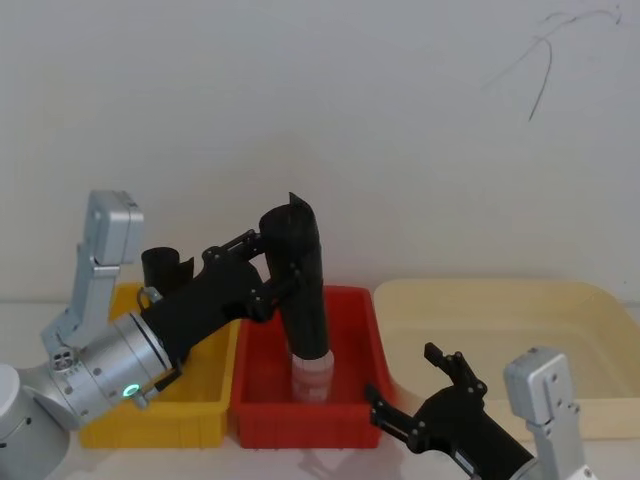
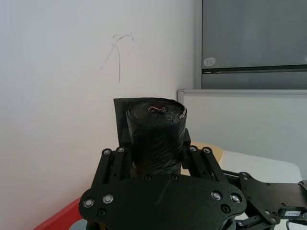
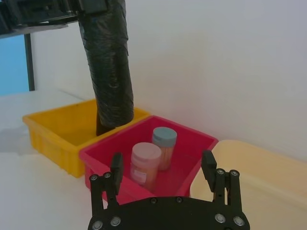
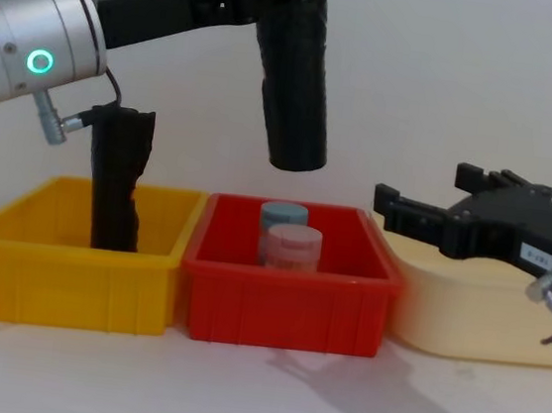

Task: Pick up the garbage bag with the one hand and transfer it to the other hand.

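The left gripper (image 1: pixel 278 268) pinches the bag (image 1: pixel 310 310) near-upright over the red bin (image 1: pixel 350 422); the right gripper (image 1: pixel 405 375), spread, sits lower to its right

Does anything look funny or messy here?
The black roll standing in the yellow bin looks odd: its top is ragged and notched and its side crinkled, as if torn. The garbage bag, gripped by the left hand above the red bin, hangs slightly tilted. The right hand is open nearby. Nothing is spilled.
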